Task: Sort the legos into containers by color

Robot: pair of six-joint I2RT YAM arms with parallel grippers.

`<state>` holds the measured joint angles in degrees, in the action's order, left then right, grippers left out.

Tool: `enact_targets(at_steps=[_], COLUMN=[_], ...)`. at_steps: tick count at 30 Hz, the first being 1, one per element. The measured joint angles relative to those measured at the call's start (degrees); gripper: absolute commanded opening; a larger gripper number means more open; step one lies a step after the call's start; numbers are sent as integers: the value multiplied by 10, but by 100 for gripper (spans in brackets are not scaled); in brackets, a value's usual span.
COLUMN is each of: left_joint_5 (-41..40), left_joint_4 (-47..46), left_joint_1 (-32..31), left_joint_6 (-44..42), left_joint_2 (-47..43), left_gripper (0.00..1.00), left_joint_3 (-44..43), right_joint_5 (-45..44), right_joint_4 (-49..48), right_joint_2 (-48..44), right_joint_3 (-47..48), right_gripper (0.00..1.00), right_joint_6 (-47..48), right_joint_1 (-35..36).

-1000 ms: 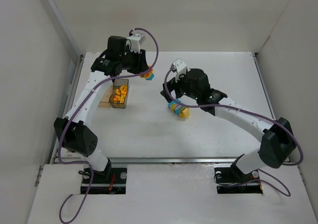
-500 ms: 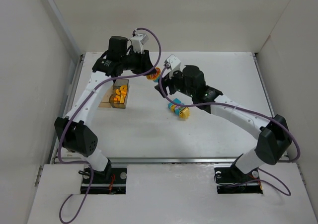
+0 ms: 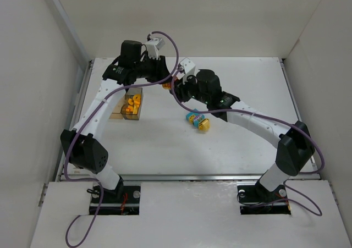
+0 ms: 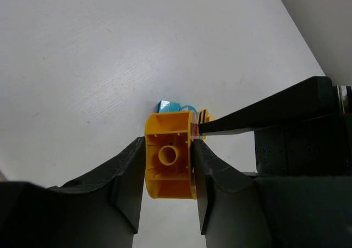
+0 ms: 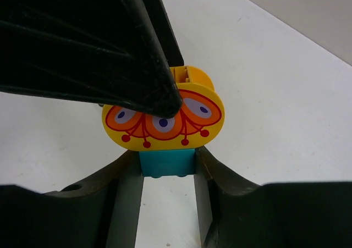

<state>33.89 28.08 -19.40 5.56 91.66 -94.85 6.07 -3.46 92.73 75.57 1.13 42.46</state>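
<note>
Grip status: the left gripper [image 4: 168, 147] is clamped on the yellow brick [image 4: 168, 174], one finger pressed against each side. The right gripper [image 5: 166, 159] is closed round the cyan brick [image 5: 166, 164] at the other end of the same stack. The yellow brick is a printed piece [image 5: 163, 121] with orange markings, joined directly to the cyan brick. The stack is held in the air above the table [image 3: 247, 77], just right of the containers [image 3: 116, 109].

Judged step: pulling the stack apart so each colour can go to its own box.

Hazards noted:
- The two sets of fingers are crowded together, one left finger lying across the printed piece. A pull that is off the stud axis could scrape finger against finger or lever a brick out of its grip.
- The right fingers hold only a shallow part of the cyan brick, so a stiff joint may make it slip.
- A sudden release could send a piece flying to the table, near the loose cyan and yellow cluster [image 3: 197, 120].
</note>
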Motion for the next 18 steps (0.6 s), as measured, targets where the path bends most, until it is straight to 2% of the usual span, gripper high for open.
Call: enact_targets(at_steps=[7,9,12,15,18], left_joint_5=[-45,-129,-299,-453,-536], left_joint_4=[-2,-9,-39,-100,-140], left_joint_1=[-8,-12,0,17,28], left_joint_6=[4,5,5,-3,-21], left_joint_2=[0,0,0,-1,2], left_gripper=[0,0,0,0,0], left_joint_3=[0,0,12,70,139], right_joint_5=[-27,-37,-37,-32,-29], right_joint_4=[-16,-18,-20,-14,-9], right_joint_2=[0,0,7,23,35], right_joint_3=[-13,-32,-69,-91,-98], right_gripper=[0,0,0,0,0], right_joint_6=[-28,-42,-66,-80,-89], right_joint_1=[0,-2,-11,-17,-19])
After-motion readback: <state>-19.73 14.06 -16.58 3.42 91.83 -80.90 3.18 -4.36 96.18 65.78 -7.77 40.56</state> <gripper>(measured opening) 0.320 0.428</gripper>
